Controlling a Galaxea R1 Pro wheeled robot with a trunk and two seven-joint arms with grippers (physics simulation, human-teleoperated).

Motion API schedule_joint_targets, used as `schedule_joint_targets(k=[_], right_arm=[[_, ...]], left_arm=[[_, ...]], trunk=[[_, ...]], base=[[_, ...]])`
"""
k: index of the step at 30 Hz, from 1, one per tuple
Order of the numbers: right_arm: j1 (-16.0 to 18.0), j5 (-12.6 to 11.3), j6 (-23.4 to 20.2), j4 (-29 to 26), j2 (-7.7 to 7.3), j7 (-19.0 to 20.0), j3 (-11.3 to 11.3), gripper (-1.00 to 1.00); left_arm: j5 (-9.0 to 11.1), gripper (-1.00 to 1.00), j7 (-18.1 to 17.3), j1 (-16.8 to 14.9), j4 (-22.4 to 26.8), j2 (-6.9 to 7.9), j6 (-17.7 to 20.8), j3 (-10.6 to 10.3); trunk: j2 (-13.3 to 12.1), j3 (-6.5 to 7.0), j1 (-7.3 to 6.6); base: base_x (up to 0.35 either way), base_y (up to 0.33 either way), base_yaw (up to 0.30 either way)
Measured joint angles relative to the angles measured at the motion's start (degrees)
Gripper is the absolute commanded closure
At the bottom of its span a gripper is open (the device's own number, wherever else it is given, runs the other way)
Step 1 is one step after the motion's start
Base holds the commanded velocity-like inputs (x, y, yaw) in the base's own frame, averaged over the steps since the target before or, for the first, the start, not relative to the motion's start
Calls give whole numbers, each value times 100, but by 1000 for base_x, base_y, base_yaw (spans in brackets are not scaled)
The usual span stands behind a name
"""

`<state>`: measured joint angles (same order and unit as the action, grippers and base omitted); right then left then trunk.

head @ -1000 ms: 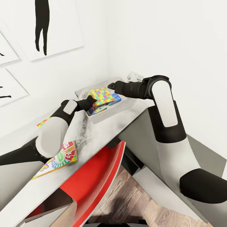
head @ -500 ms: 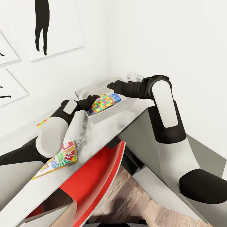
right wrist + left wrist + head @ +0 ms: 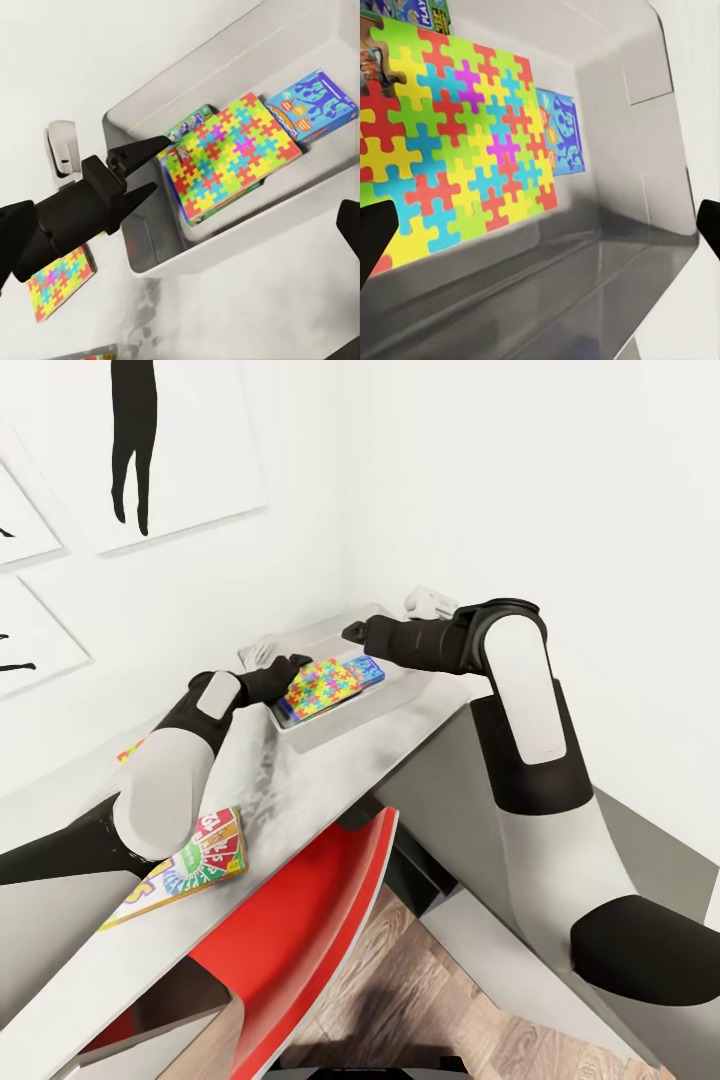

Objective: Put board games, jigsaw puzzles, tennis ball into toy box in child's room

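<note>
Reaching across the bench (image 3: 300, 780), the left arm stretches toward the toy box (image 3: 335, 722), its left gripper (image 3: 287, 667) hanging over the box's near rim with fingers spread apart and empty. The larger jigsaw puzzle (image 3: 320, 686) lies flat inside, atop the green board game (image 3: 313, 103). The right gripper (image 3: 352, 631) hovers over the far rim, elbow bent high, fingers parted. The SKIP-BO box (image 3: 190, 865) rests on the bench; the smaller puzzle (image 3: 58, 286) lies beside the toy box.

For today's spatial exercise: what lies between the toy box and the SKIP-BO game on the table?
In the head view, bare table lies between the toy box and SKIP-BO game; the left arm reaches above it.
</note>
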<state>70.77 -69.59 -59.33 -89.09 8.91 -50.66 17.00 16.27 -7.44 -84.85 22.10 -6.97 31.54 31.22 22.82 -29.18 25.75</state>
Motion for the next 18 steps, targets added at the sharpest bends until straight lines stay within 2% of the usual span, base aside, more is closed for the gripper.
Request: schedule_joint_targets(k=[6,18], right_arm=[[0,9,9,0,-19,15,-5,-100],[0,11,20,19,-22,10,-7,-100]], left_arm=[[1,-100,-4,0,28,-1,13,-2],[1,-100,-20,0,41,-1,15,-3]], trunk=[[0,8,0],[0,108,0]], base=[[0,0,0],[0,0,0]])
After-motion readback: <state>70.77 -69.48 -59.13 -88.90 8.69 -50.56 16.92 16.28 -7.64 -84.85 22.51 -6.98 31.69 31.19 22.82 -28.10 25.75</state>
